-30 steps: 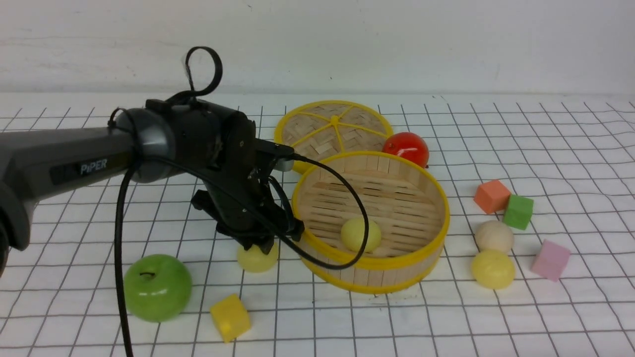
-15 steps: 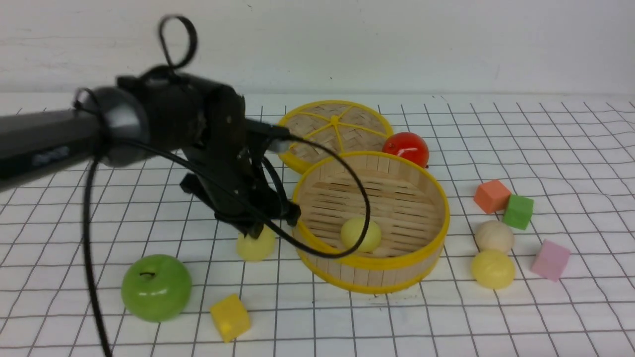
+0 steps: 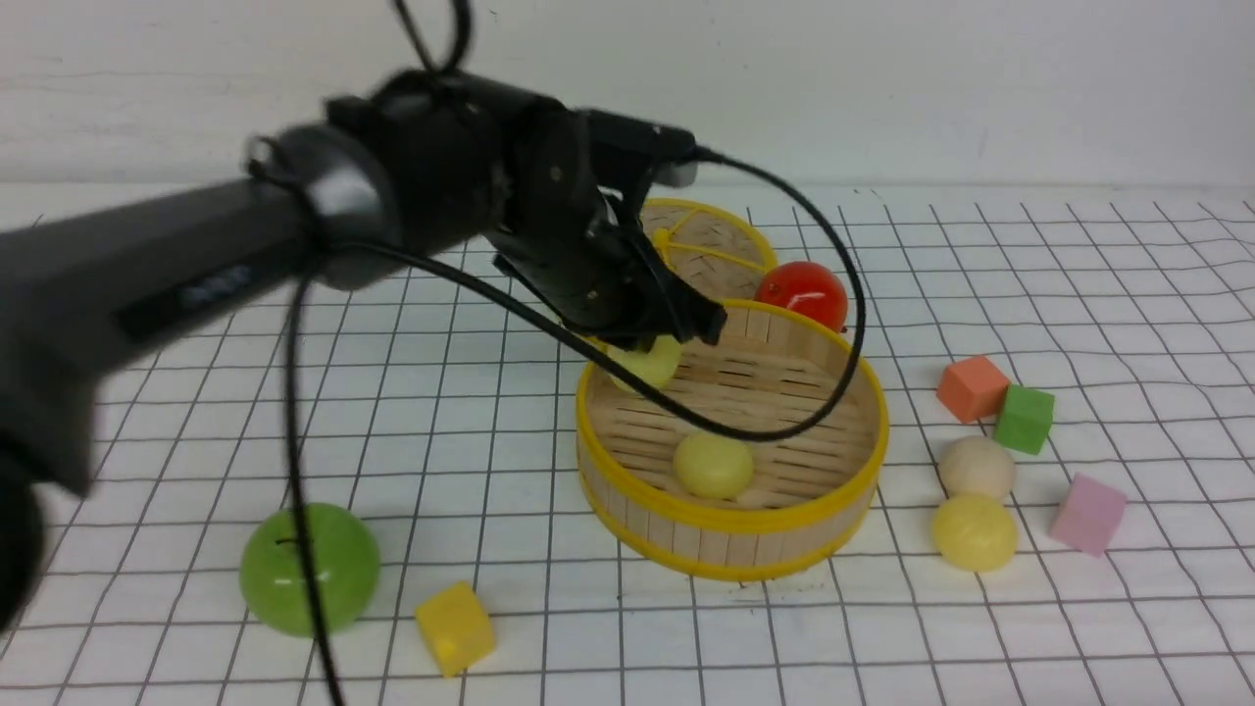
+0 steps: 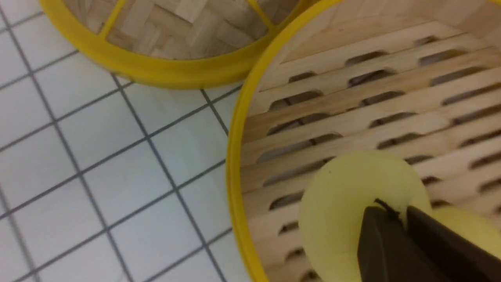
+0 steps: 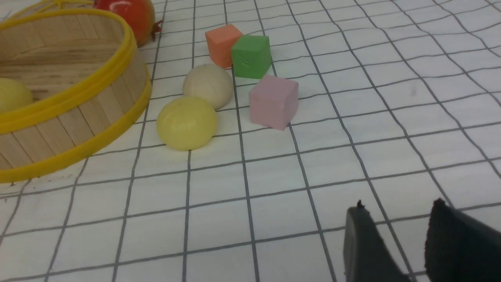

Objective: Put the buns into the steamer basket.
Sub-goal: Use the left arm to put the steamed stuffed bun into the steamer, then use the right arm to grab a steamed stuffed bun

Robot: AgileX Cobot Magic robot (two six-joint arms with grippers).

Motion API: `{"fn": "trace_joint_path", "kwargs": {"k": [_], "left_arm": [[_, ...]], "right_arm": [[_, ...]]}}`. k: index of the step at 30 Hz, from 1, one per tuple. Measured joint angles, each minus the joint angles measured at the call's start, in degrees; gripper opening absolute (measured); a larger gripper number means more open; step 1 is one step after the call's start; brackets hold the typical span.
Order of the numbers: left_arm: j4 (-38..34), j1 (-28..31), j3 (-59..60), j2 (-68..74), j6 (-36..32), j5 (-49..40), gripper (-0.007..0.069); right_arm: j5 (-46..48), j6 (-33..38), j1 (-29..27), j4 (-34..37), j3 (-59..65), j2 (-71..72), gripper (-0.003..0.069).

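Lifted since a second ago, the left gripper (image 3: 649,345) has carried a pale yellow bun (image 3: 642,365) from beside the steamer basket (image 3: 730,549) to just over its far-left rim, jaws pinched tight on it. A second yellow bun (image 3: 713,465) lies on the basket floor. An off-white bun (image 3: 977,467) and a third yellow bun (image 3: 974,531) sit just right of the basket. The right gripper (image 5: 399,203) hangs with jaws parted, empty.

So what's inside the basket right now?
One bun lies on the basket's floor. The left gripper holds another bun over it. Its arm and cable hide some floor.
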State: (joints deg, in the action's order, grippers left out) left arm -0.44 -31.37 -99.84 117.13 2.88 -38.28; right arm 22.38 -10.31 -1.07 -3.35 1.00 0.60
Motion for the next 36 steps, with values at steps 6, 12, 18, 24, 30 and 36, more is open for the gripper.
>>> {"fn": "trace_joint_path", "kwargs": {"k": [6, 12, 18, 24, 30, 36], "left_arm": [[1.6, 0.0, -4.7, 8.1, 0.1, -0.2, 0.0190], [0.8, -0.2, -6.1, 5.2, 1.5, -5.6, 0.0434], [-2.1, -2.5, -1.1, -11.9, 1.3, -8.1, 0.0318], [-3.6, -5.3, 16.9, -31.6, 0.4, 0.3, 0.0002], [-7.4, -6.7, 45.6, -59.1, 0.4, 16.9, -0.0013], [-9.5, -6.8, 67.2, -79.7, 0.4, 26.7, -0.0013]], "right_arm": [[0.0, 0.0, 0.0, 0.0, 0.0, 0.0, 0.0239], [0.0, 0.0, 0.0, 0.0, 0.0, 0.0, 0.0239], [0.0, 0.0, 0.0, 0.0, 0.0, 0.0, 0.0239], [0.0, 0.0, 0.0, 0.0, 0.0, 0.0, 0.0239], [-0.2, 0.0, 0.0, -0.1, 0.0, 0.0, 0.0239], [-7.3, -5.8, 0.0, 9.4, 0.6, 0.0, 0.0239]]}}
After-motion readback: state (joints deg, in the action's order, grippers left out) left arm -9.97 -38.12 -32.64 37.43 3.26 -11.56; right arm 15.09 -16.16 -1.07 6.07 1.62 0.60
